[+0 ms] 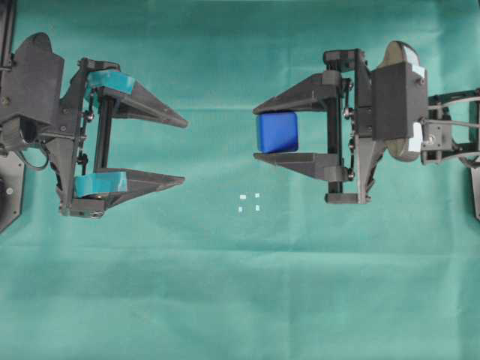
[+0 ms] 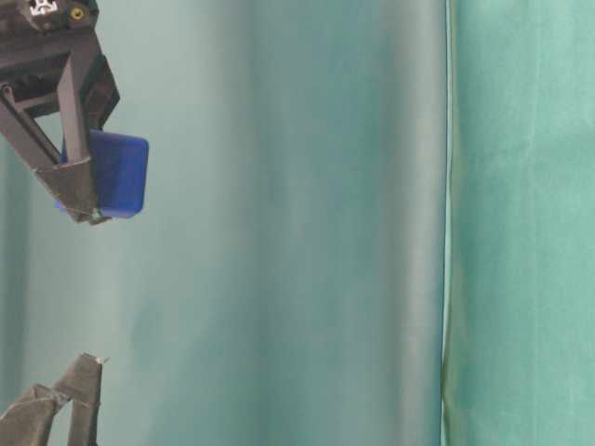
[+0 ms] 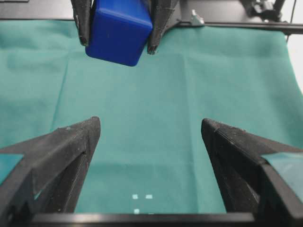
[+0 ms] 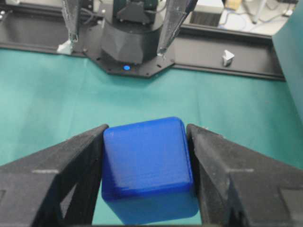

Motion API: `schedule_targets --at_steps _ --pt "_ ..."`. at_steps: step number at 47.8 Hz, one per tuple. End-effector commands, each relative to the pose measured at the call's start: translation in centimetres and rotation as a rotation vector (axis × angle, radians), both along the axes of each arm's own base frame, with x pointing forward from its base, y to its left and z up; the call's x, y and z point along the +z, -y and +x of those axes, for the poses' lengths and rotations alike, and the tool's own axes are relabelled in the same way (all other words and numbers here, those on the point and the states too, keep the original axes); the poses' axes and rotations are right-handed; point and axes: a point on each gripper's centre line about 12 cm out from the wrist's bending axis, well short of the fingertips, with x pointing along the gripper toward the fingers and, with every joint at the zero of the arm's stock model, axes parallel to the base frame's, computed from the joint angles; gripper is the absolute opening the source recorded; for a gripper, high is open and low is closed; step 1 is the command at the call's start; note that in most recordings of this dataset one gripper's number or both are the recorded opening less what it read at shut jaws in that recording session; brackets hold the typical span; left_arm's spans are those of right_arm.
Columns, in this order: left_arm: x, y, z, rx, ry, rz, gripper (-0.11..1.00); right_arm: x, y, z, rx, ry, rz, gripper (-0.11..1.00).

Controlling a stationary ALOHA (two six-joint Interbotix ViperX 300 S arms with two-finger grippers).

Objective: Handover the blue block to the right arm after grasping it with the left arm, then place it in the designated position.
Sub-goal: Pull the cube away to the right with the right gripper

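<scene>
Green cloth [image 1: 240, 300]; one blue block [image 1: 277, 133]

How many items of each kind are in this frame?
Blue block: 1
Grippers: 2, the left gripper and the right gripper
White marks: 4
Green cloth: 1
Total: 8

Bare green cloth [image 1: 247, 285] lies around the white marks [image 1: 249, 202], below-left of the right gripper [image 1: 256, 133]; left gripper [image 1: 184, 149] stands well apart.
</scene>
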Motion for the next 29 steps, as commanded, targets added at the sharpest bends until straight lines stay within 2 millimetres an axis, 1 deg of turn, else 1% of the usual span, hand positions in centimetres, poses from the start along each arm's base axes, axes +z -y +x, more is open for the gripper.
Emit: schedule_targets --at_steps 1,29 --pt "0.83 -0.1 0.01 0.003 0.025 0.002 1.0 1.45 -0.1 -0.27 0.001 0.037 0.006 0.56" --pt "0.84 -0.1 0.01 0.003 0.026 0.002 1.0 1.41 -0.09 -0.33 -0.004 0.03 0.008 0.56"
